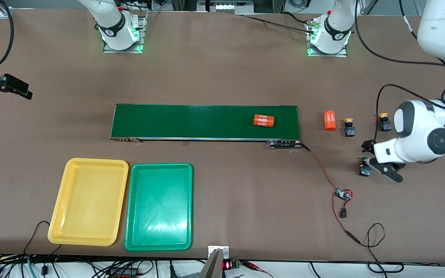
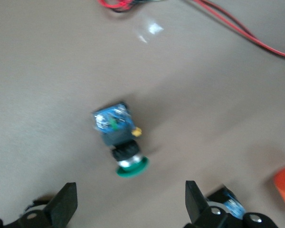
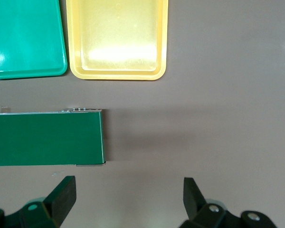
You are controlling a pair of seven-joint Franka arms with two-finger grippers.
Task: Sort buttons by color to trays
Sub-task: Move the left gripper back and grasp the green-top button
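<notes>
Left pincer (image 1: pixel 369 159) hangs wide and empty over a green button (image 2: pixel 119 137) lying on its side on the tabletop (image 1: pixel 222 77) at the left arm's end. Small, rigid and probably light, it may roll; gripping the blocky black body looks safer than the slick cap. Right pincer (image 3: pixel 128 197) waits, also wide, over bare tabletop. Both trays (image 1: pixel 89 200) sit empty, well apart from it.

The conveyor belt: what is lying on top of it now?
On the conveyor belt lies one orange cylinder marked 4680, on its side toward the left arm's end. No button is on the belt. Nothing covers the belt's top.
</notes>
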